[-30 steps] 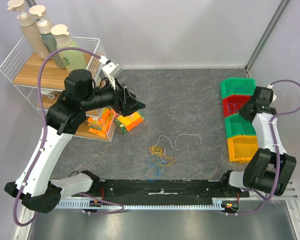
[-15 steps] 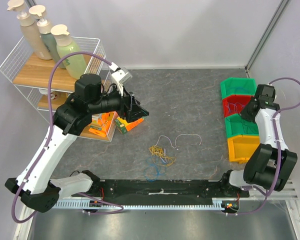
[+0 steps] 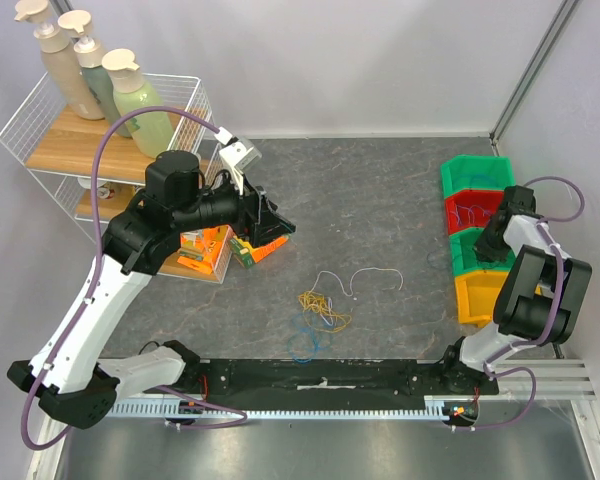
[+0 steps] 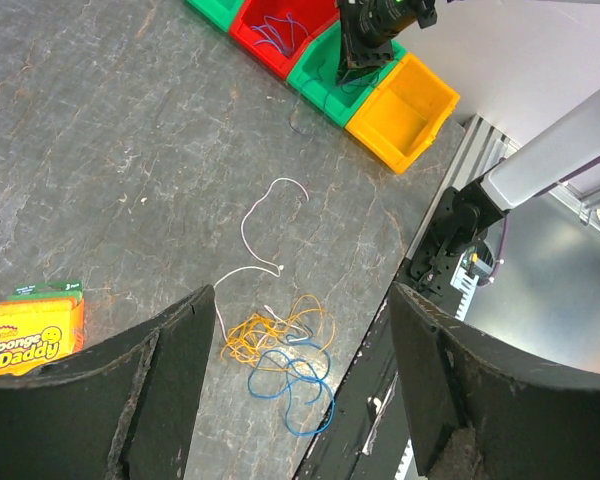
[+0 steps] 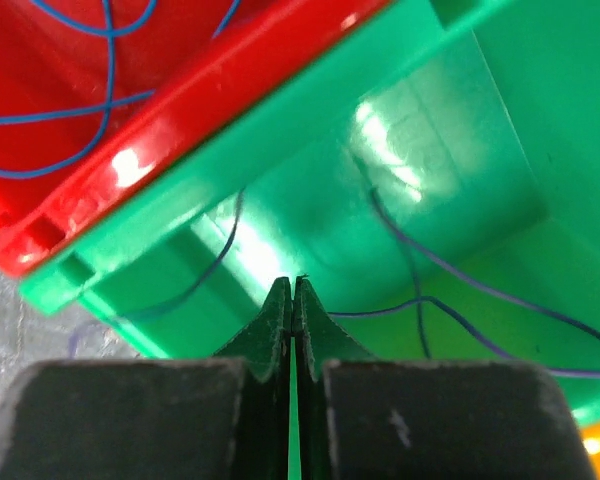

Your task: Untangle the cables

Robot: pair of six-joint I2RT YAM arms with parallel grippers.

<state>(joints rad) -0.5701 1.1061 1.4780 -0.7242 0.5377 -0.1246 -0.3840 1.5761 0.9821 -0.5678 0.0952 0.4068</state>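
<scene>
Now the left claw (image 4: 300,295) hangs spread wide above the grey, marbled table (image 3: 380,190). Near its front edge yellow and blue cables (image 3: 318,315) lie knotted, a white cable (image 3: 358,278) just beside. By the pale side wall (image 3: 570,120), the right claw (image 5: 292,285), pressed together, dips into a green bin (image 5: 450,160).

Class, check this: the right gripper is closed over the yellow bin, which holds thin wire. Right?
No. The right gripper is closed over the green bin, not the yellow one; that bin holds thin wire. The right wrist view shows this.
</scene>
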